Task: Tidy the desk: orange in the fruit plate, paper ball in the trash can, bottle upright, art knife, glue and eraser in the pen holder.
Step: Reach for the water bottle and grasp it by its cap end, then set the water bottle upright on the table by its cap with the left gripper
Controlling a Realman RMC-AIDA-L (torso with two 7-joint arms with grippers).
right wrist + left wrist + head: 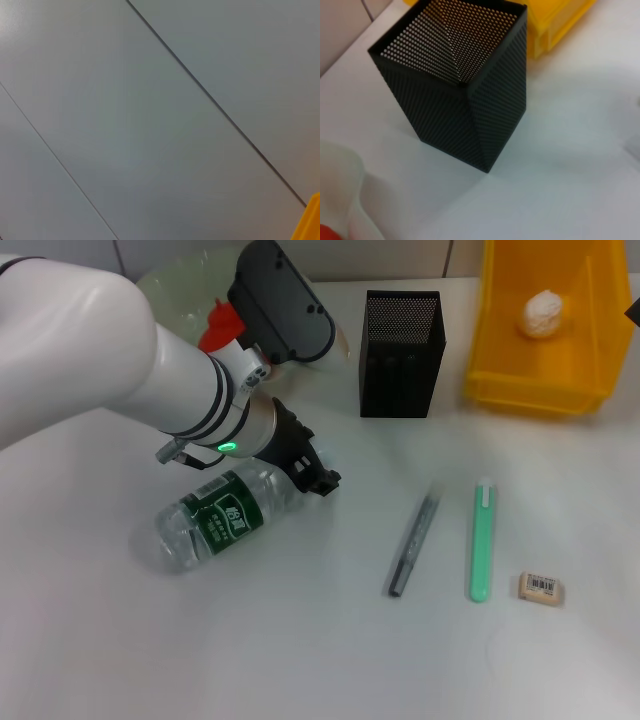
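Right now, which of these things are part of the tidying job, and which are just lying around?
Part of the job: bottle, orange, fruit plate, paper ball, trash can, pen holder, eraser, grey knife, green stick, left gripper.

Lying about: nothing else on the desk.

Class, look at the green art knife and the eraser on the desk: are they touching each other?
Apart. In the head view, bare white desk shows plainly between the art knife and the eraser.

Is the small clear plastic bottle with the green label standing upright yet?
No, the clear green-labelled bottle lies on its side on the white table, with the left gripper at it.
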